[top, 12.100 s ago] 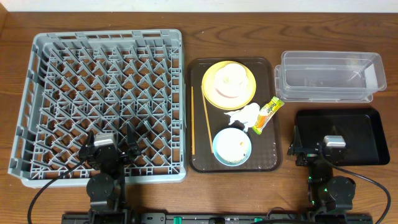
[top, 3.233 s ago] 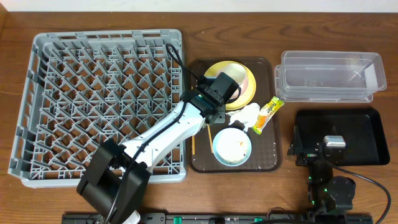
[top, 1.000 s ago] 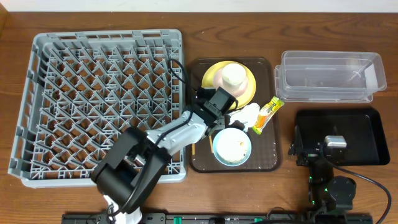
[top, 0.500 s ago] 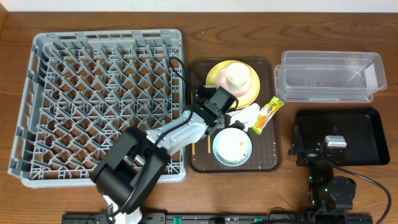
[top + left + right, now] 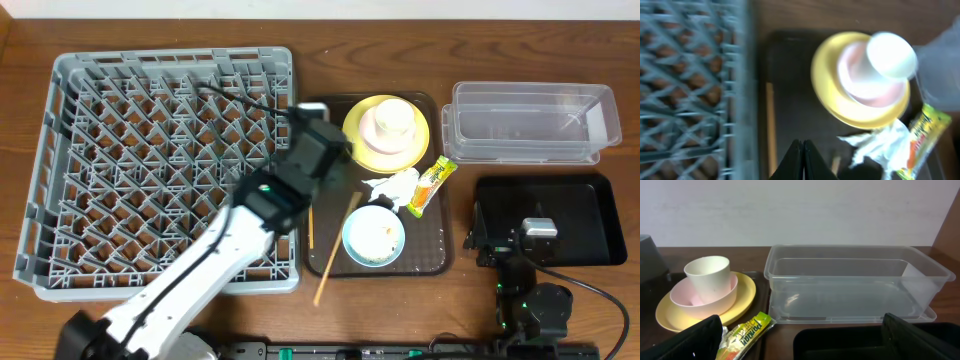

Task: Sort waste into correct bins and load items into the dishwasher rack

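**Left gripper [image 5: 801,152] shut on nothing; chopstick knocked askew**

Fingers pressed together, and the wrist view shows no stick between them. The arm has swung back from the brown tray [image 5: 430,255] toward the dishwasher rack [image 5: 150,150] in the last half second.

- The diagonal chopstick [image 5: 336,250] now lies slanted, its near end poking off the tray's front edge.
- The straight chopstick [image 5: 310,222] lies along the tray's left side.
- The yellow plate [image 5: 415,148], with its stack, has slid rightward.

Judgement: the pinch missed, nothing has been loaded, and the chopsticks need a fresh grasp. The right gripper [image 5: 802,345] is spread wide, parked at the black tray [image 5: 590,200].
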